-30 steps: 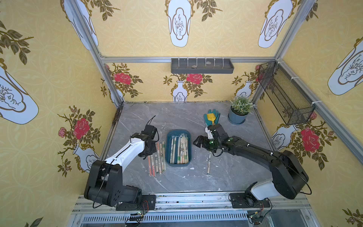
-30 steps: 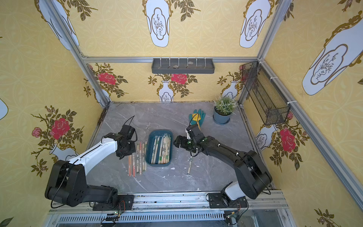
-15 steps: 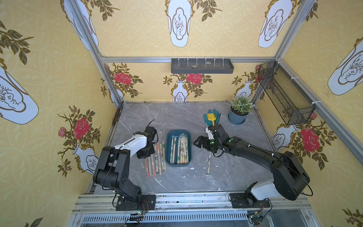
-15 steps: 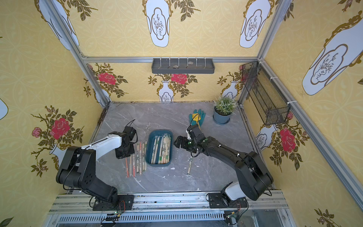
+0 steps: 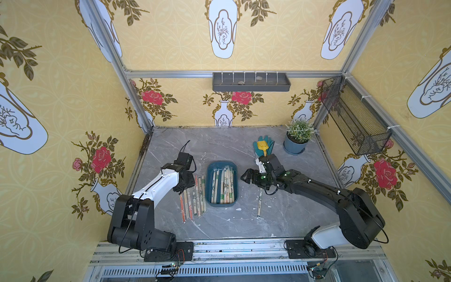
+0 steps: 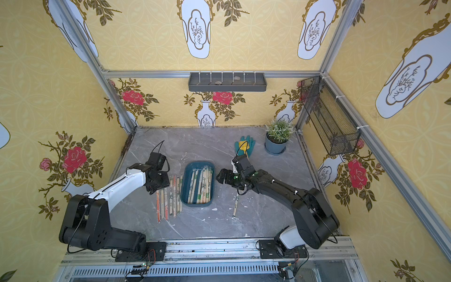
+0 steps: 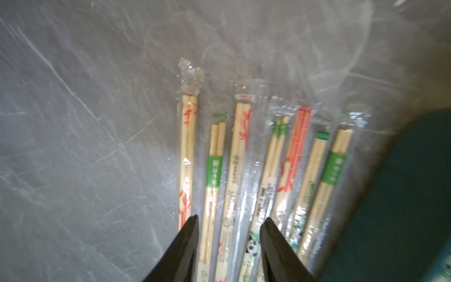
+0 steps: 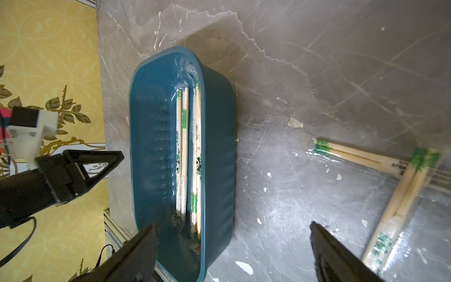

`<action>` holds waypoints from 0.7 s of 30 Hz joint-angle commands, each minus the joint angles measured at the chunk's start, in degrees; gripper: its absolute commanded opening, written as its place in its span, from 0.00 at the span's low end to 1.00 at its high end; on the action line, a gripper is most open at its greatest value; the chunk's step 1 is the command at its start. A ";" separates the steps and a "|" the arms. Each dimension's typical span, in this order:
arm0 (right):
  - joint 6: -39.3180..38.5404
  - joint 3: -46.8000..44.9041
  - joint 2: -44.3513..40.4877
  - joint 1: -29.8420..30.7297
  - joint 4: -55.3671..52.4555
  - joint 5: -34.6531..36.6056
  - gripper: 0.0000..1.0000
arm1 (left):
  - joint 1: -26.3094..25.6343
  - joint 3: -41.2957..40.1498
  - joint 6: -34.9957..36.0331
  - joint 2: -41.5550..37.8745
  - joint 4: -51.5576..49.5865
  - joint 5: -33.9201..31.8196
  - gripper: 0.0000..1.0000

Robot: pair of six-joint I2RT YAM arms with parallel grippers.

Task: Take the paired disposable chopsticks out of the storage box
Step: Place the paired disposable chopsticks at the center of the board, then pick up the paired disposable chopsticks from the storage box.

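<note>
The teal storage box (image 5: pixel 209 188) (image 6: pixel 185 188) (image 8: pixel 151 146) stands mid-table with several paired disposable chopsticks (image 5: pixel 223 183) (image 6: pixel 201 185) (image 8: pixel 185 146) inside. More wrapped pairs (image 5: pixel 192 197) (image 6: pixel 170 195) (image 7: pixel 244 158) lie in a row on the table left of the box. My left gripper (image 5: pixel 186 186) (image 6: pixel 158 186) (image 7: pixel 231 217) hangs open over the far end of that row, gripping nothing. My right gripper (image 5: pixel 245 177) (image 6: pixel 220 177) (image 8: pixel 233 224) is wide open and empty just right of the box. Beneath the right arm lie loose pairs (image 5: pixel 260 202) (image 8: pixel 353 153).
A teal glove with a yellow toy shovel (image 5: pixel 263 146) and a potted plant (image 5: pixel 295 146) sit at the back right. A grey tray (image 5: pixel 251 81) hangs on the back wall. A black mesh basket (image 5: pixel 353 117) hangs on the right wall.
My left gripper has gone from shut to open over the row left of the box, and its arm has shifted a little. The right arm has hardly moved.
</note>
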 commanded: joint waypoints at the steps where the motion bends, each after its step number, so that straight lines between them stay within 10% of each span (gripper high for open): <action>1: -0.65 0.64 0.47 0.03 0.78 -0.30 0.97 | -1.44 2.14 0.92 -1.62 0.78 5.09 0.50; 21: -0.51 0.51 0.74 0.11 0.73 -0.54 0.97 | -18.75 17.72 -4.29 11.35 1.74 7.03 0.53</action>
